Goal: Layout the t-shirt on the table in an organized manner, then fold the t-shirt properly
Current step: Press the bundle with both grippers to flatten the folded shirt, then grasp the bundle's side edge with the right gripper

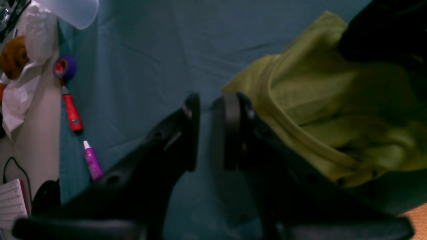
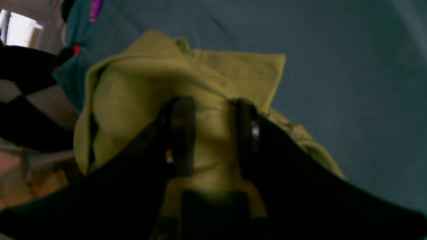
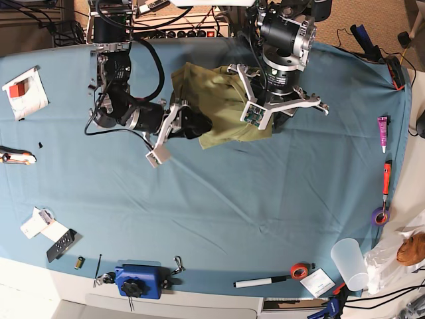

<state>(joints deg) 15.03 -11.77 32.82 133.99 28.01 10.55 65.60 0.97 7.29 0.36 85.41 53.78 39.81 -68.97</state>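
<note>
The olive-green t-shirt (image 3: 226,109) lies crumpled in a heap at the back middle of the blue-teal table (image 3: 219,212). My right gripper (image 2: 213,136) reaches into the heap from the left in the base view (image 3: 196,126). Its jaws stand apart, and creased fabric (image 2: 133,83) shows in the gap and behind it. My left gripper (image 1: 211,133) hangs just beside the t-shirt's (image 1: 333,110) hem, open a little, with only bare table cloth between its fingers. The left arm (image 3: 282,66) stands over the heap's right side and hides part of it.
A red screwdriver (image 3: 386,179), a purple tube (image 3: 383,129) and a purple tape roll (image 3: 380,216) lie along the right edge. A plastic cup (image 3: 348,262), a marker (image 3: 255,282) and a blue device (image 3: 136,279) sit at the front. White cards (image 3: 26,93) lie far left.
</note>
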